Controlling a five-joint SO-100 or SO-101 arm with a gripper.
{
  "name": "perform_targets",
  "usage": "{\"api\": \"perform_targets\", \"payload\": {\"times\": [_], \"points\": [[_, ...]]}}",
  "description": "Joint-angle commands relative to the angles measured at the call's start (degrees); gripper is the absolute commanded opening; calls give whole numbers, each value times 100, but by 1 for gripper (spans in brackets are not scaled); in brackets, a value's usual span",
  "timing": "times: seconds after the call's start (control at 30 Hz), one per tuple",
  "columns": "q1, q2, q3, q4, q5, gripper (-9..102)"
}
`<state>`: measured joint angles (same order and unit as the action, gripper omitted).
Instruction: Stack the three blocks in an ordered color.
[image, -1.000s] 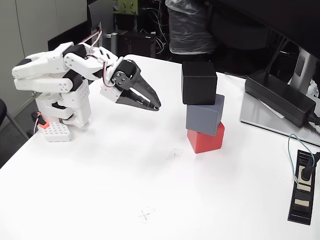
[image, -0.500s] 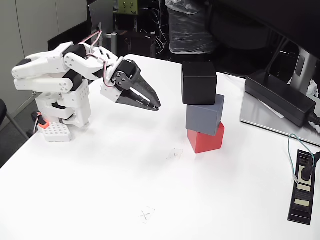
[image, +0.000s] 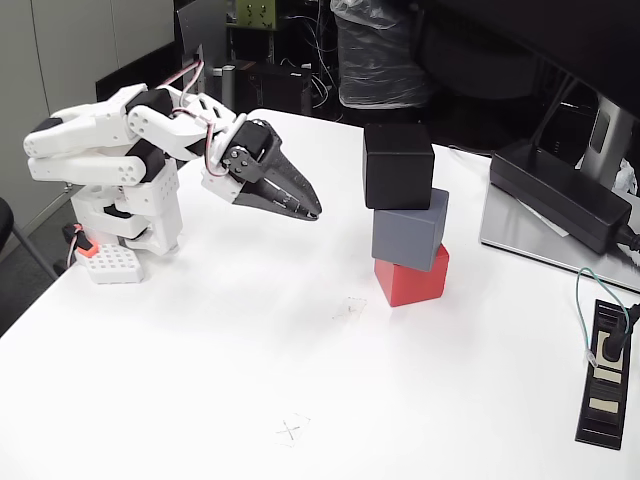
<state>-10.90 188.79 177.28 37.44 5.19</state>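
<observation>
Three cubes stand in one tower right of centre on the white table in the fixed view. The red block (image: 412, 280) is at the bottom, the grey block (image: 409, 230) sits on it, and the black block (image: 398, 166) tops the stack, shifted slightly left. My gripper (image: 312, 213) hovers to the left of the tower, about a block's width away, with its dark fingers pointing right and down. Its jaws are shut and hold nothing. The white arm is folded back toward its base at the left.
A flat black power brick (image: 565, 193) lies at the right on a grey monitor base. A black power strip (image: 605, 372) with a cable sits at the right edge. The arm's base (image: 125, 225) stands at the table's left edge. Pencil marks dot the front.
The gripper's jaws have closed the small gap they showed earlier. The arm and the block tower have stayed in place.
</observation>
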Motion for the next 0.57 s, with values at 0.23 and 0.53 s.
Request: {"api": "perform_targets", "payload": {"times": [0.23, 0.53], "points": [[18, 18, -70, 9, 132, 0], [18, 18, -70, 9, 132, 0]]}}
